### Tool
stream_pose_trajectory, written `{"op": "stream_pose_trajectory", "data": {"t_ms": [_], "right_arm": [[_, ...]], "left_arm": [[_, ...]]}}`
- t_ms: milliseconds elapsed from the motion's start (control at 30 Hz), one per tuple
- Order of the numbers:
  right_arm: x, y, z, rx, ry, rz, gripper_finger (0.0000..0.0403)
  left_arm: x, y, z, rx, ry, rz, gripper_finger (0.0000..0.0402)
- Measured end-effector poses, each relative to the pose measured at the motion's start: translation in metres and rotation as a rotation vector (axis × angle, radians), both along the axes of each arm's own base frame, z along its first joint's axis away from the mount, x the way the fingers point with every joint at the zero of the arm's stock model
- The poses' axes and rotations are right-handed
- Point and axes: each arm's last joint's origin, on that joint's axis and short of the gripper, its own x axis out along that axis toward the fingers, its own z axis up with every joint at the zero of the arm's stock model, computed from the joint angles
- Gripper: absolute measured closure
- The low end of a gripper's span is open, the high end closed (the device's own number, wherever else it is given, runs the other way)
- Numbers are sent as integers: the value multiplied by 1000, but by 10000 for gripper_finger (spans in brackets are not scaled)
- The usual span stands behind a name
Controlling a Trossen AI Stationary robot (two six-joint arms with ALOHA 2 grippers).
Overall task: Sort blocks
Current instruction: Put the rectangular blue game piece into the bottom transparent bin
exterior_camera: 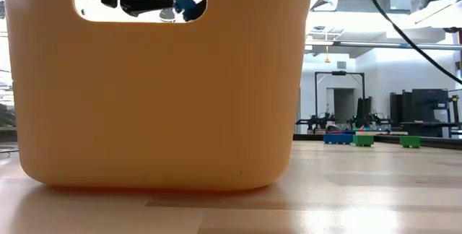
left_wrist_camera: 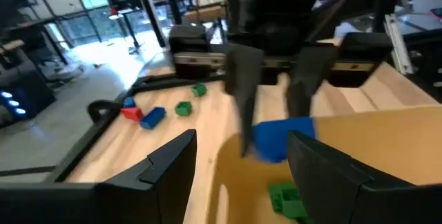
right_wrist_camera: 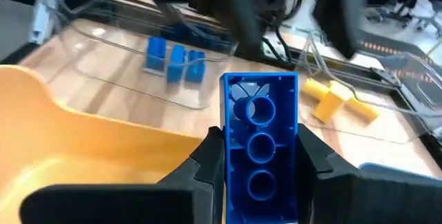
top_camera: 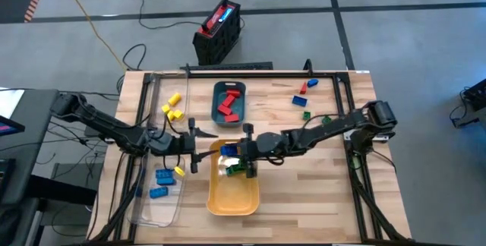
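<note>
My right gripper [top_camera: 241, 157] hangs over the far end of the yellow tray [top_camera: 250, 200], shut on a blue block [right_wrist_camera: 259, 141]. The same block shows in the left wrist view [left_wrist_camera: 280, 140] and through the tray's handle slot in the low view [exterior_camera: 189, 3]. My left gripper [top_camera: 196, 153] is open just left of the tray, its fingers [left_wrist_camera: 169, 169] pointing toward the right gripper and touching nothing. A green block [left_wrist_camera: 286, 200] lies in the yellow tray. Blue blocks [top_camera: 161, 181] lie in the clear tray [top_camera: 152, 208], and red blocks [top_camera: 228, 103] lie in the teal tray [top_camera: 216, 90]. My right gripper pinches the blue block between its two fingers [right_wrist_camera: 207, 158], one on each long side [right_wrist_camera: 226, 148]. The fingers come in from the side, tilted somewhat down. The block is lifted clear above the yellow tray, and its hollow underside [right_wrist_camera: 261, 113] faces the wrist camera.
Yellow blocks [top_camera: 173, 108] lie in another clear tray near the table's far left, and one more [top_camera: 179, 171] lies by the clear tray of blue blocks. Loose red, blue and green blocks [top_camera: 305, 98] sit at the far right. A red-and-black box [top_camera: 219, 29] stands on the floor beyond the table.
</note>
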Motion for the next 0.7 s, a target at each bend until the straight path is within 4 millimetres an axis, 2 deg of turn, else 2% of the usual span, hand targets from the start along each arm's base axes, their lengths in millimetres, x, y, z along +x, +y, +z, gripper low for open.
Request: {"op": "stream_pose_trajectory", "data": {"t_ms": [133, 333, 600, 700], "right_arm": [[7, -6, 2, -12, 63, -19, 302], [11, -7, 14, -41, 48, -9, 302], [13, -7, 19, -56, 47, -2, 302], [13, -8, 19, -55, 45, -2, 302]], "left_arm": [[-2, -4, -2, -12, 19, -20, 183], [-1, -6, -2, -9, 23, -24, 180], [3, -4, 1, 16, 20, -12, 129], [3, -4, 1, 31, 25, -14, 123]]}}
